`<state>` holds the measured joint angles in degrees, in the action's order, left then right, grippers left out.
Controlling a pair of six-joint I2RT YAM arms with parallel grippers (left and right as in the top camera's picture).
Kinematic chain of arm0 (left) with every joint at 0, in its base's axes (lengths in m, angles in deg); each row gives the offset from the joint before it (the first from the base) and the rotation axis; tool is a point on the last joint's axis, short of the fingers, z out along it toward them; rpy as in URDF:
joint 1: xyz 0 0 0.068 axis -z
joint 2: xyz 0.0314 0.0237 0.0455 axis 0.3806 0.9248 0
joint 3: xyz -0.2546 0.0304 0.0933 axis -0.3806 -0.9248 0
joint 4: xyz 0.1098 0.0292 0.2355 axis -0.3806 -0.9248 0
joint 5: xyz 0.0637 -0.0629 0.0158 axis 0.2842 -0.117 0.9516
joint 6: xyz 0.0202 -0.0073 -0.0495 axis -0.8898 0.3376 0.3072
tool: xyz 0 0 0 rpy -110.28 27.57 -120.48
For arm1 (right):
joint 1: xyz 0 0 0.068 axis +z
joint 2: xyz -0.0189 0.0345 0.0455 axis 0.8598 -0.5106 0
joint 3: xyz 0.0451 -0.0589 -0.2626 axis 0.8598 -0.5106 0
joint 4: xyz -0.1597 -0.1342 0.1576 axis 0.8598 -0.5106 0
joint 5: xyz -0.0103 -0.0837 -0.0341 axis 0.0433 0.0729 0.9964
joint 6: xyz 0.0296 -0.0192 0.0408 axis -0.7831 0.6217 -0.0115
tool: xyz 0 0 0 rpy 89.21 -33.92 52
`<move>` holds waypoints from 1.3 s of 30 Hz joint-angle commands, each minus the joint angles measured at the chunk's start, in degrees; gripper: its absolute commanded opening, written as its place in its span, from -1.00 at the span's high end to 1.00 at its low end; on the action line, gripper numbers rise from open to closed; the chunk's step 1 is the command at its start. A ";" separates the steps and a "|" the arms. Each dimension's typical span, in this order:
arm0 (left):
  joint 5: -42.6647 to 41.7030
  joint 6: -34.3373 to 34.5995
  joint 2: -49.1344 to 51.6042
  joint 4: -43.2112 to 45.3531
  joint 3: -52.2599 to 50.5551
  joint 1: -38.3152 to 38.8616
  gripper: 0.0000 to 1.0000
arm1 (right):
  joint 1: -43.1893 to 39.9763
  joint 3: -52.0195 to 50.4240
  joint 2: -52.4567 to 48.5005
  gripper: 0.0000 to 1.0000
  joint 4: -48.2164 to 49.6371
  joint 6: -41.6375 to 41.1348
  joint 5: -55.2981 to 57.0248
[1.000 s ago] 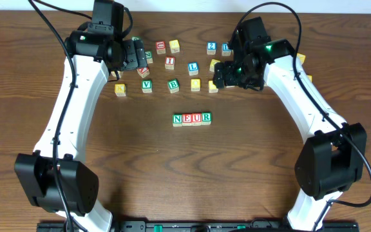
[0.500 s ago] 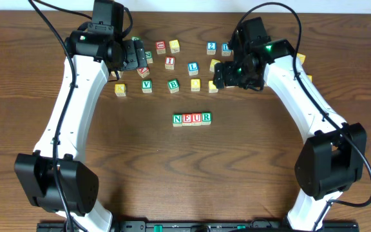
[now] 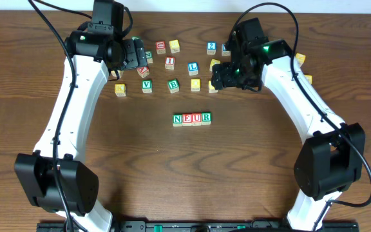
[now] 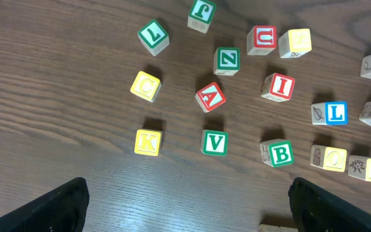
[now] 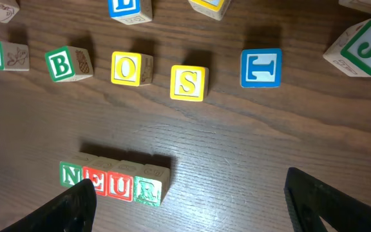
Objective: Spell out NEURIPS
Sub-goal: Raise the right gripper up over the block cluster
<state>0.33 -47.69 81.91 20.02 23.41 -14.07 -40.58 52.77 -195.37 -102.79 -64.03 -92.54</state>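
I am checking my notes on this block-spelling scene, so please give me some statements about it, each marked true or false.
1. The row on the table reads NEUR. True.
2. The red I cube touches the row. False: it lies well apart from it.
3. The left hand and the right hand are open and hold nothing. True.
4. The yellow S cube lies between the yellow O cube and the blue T cube. True.
5. The green V cube is stacked on the green B cube. False: both lie on the table, side by side and apart.
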 commanded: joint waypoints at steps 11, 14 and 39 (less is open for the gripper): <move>0.17 0.50 0.26 0.31 -0.52 -0.20 -0.96 | 0.52 0.52 0.74 -0.75 1.75 -1.53 1.29; 0.17 0.50 0.26 0.33 -0.52 -0.20 -0.96 | -0.11 1.16 0.74 -0.69 1.79 -2.84 1.38; 3.78 0.26 0.13 1.77 -0.33 -6.23 -0.96 | -0.24 37.11 -15.39 -0.65 -13.68 -0.85 10.80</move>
<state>3.00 -47.71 81.91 22.29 23.41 -18.58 -41.17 86.93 -209.55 -115.91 -65.65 -81.78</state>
